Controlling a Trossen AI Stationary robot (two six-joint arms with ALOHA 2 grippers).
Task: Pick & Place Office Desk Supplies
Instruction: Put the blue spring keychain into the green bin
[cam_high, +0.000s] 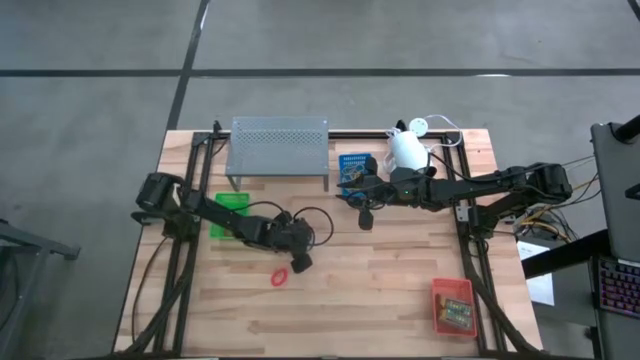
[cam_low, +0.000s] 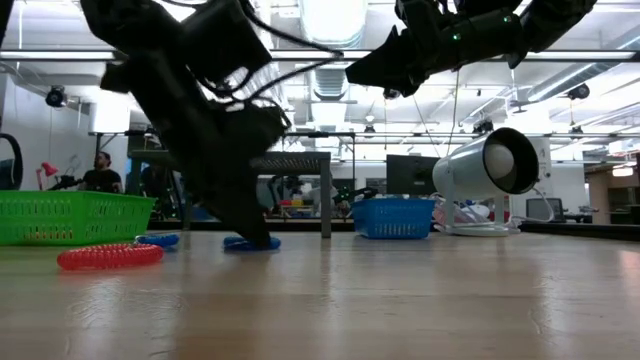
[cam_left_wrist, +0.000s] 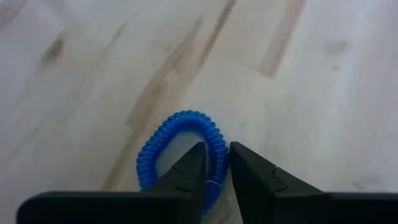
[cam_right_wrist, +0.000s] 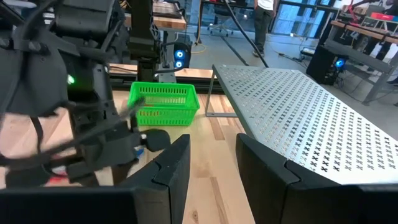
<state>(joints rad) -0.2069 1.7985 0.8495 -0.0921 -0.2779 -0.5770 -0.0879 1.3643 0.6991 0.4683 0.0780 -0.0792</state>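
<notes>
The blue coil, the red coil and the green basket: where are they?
blue coil (cam_left_wrist: 180, 121), left wrist view, top of its loop.
red coil (cam_low: 110, 256), low view, middle of the coil.
green basket (cam_right_wrist: 163, 102), right wrist view, its front wall.

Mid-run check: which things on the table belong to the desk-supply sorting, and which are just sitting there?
Part of the job: blue coil loop with the left gripper closing on it; red coil loop; green tray; blue tray; red tray holding small boxes.

Just there: white lamp; grey perforated shelf. The right gripper hangs open, holding nothing.
</notes>
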